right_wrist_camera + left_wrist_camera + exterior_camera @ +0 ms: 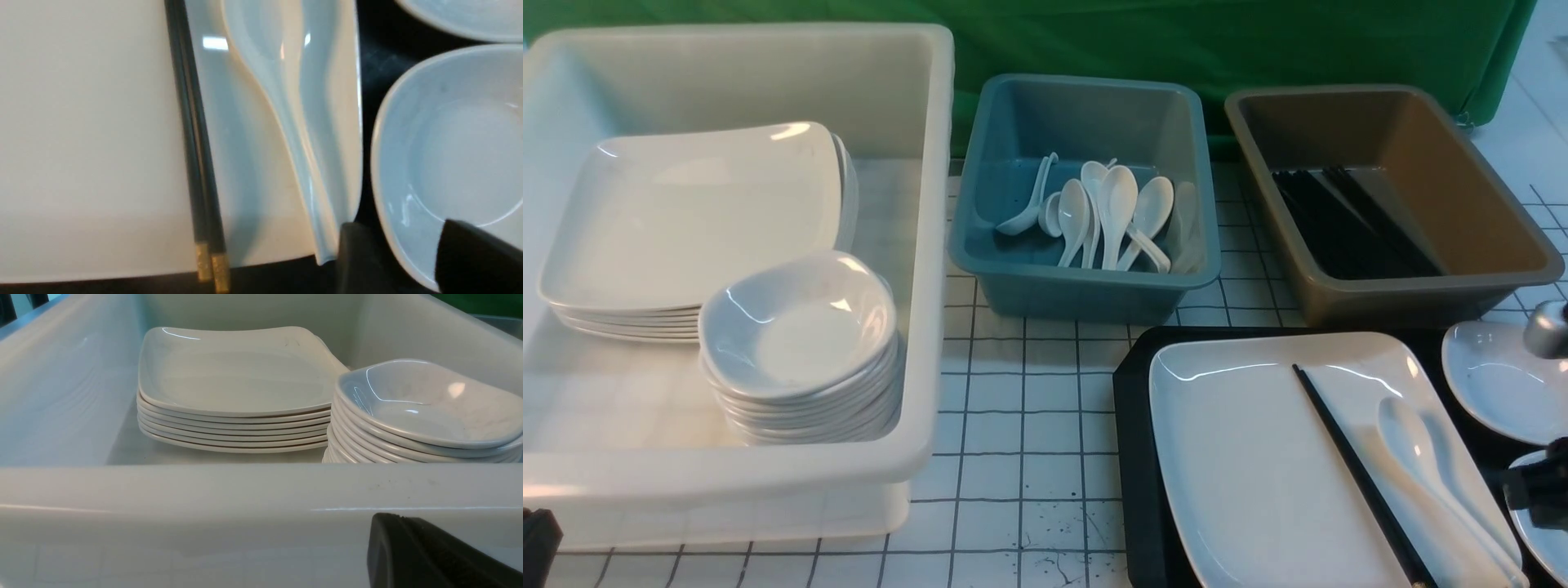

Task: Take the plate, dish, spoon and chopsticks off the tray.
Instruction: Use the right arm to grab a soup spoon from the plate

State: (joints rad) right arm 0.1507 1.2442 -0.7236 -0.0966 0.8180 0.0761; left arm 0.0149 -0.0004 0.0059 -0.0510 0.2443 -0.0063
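At the front right lies the black tray (1131, 425). On it rests the large white plate (1241, 457), which carries the black chopsticks (1347, 457) and the white spoon (1417, 449). Two small dishes sit on the tray beside the plate, a far dish (1494, 384) and a near dish (449, 151). My right gripper (408, 253) is open and hangs above the near dish's rim, with one finger (359, 257) over the tray and the other over the bowl. My left gripper (388, 522) is shut and empty, just outside the white tub's front wall.
A large white tub (931, 245) on the left holds a stack of plates (694, 212) and a stack of small dishes (800, 343). Behind the tray stand a teal tub (1086, 286) with several spoons and a brown tub (1388, 298) with black chopsticks.
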